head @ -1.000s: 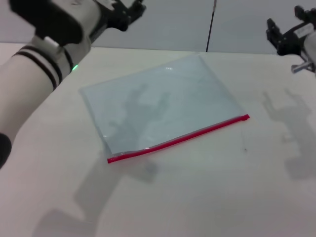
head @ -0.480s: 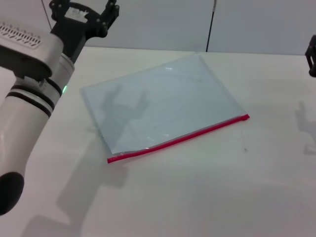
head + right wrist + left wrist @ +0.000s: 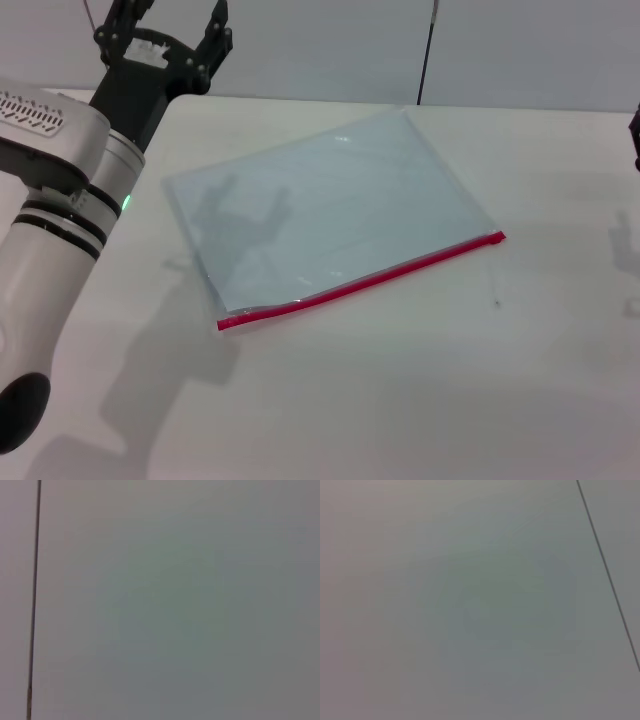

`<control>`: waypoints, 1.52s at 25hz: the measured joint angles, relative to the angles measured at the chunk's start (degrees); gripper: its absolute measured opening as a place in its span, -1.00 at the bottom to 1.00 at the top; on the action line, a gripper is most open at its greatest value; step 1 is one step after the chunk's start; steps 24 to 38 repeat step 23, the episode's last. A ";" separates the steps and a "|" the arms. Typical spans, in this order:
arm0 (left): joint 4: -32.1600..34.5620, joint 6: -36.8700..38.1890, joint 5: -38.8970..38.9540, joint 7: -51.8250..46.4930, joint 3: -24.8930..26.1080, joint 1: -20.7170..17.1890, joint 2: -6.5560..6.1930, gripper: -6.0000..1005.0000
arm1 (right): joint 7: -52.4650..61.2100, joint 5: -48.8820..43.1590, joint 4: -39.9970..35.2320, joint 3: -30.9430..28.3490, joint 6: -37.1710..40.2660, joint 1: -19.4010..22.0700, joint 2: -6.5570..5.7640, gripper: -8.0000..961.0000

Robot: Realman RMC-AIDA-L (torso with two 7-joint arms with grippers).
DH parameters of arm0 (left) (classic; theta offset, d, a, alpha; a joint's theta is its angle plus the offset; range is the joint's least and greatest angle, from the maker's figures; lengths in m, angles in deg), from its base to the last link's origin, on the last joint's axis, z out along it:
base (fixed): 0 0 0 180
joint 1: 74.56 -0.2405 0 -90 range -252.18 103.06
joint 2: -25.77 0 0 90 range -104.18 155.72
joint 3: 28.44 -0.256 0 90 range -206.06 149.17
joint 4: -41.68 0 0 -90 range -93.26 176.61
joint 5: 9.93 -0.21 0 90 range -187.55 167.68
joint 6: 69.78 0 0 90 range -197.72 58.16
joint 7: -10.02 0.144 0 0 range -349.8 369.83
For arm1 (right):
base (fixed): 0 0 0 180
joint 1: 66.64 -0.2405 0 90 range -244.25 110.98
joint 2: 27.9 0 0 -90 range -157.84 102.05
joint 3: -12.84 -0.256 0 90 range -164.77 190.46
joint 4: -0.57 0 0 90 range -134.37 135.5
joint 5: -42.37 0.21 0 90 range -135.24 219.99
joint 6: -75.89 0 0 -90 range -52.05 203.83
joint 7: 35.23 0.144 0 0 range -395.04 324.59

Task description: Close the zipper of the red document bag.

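Zipper (image 3: 362,280) on red document bag (image 3: 325,205), flat on table (image 3: 420,380); left pincer (image 3: 163,22) wide, well apart.

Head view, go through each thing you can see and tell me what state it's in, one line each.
red document bag: lying flat on the table, nothing touching it.
zipper: runs along the near edge; open or closed cannot be told.
left gripper: open, raised over the table's far left, clear of the bag.
right gripper: barely in view at the right edge.
table: bears only the bag.
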 joint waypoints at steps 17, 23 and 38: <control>9.37 0.84 0.34 -7.15 -2.21 3.63 0.30 0.57 | 0.11 7.60 2.92 6.05 0.28 -1.91 0.02 0.29; 9.42 0.79 0.34 -7.18 -2.25 3.74 0.26 0.57 | 0.13 9.22 3.01 6.28 0.35 -2.13 0.00 0.29; 9.42 0.79 0.34 -7.18 -2.25 3.74 0.26 0.57 | 0.13 9.22 3.01 6.28 0.35 -2.13 0.00 0.29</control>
